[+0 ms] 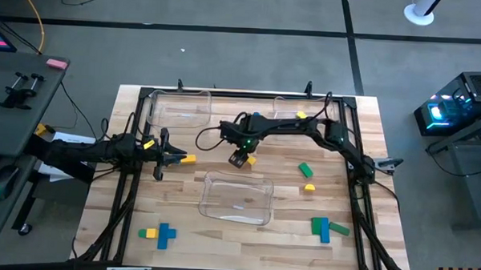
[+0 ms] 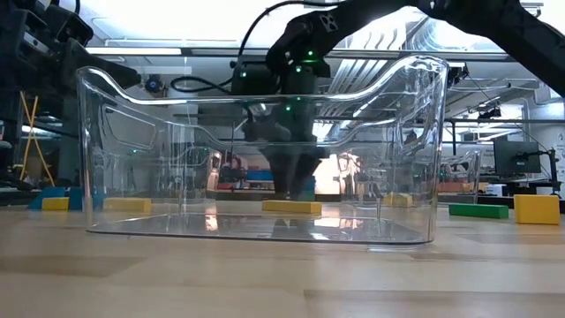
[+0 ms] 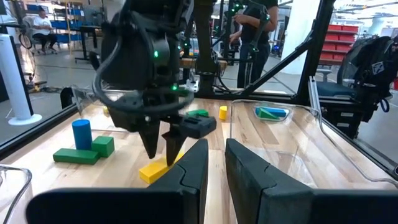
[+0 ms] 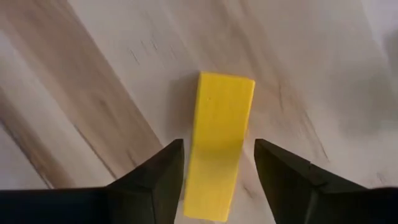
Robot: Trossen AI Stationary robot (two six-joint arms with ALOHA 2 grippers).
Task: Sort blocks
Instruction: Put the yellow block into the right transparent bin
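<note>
My right gripper (image 1: 240, 159) reaches to the table's middle and points down, open. Its fingers stand on either side of a yellow bar (image 4: 221, 124) that lies flat on the wood, also seen in the low view (image 2: 291, 207). I see no touch. My left gripper (image 1: 178, 157) is level at the left, open by a narrow gap (image 3: 216, 155), with nothing between its fingers. A second yellow block (image 1: 188, 159) lies just past its fingertips. Other blocks lie scattered: a green one (image 1: 305, 168), a yellow one (image 1: 309, 186), a green and blue group (image 1: 325, 228), and a yellow, green and blue group (image 1: 158, 233).
A clear tray (image 1: 211, 182) stands near the middle, just nearer than both grippers. Two more clear trays (image 1: 155, 100) (image 1: 283, 100) stand at the far edge. A black frame (image 1: 136, 131) runs round the table. In the left wrist view, people stand in the room beyond.
</note>
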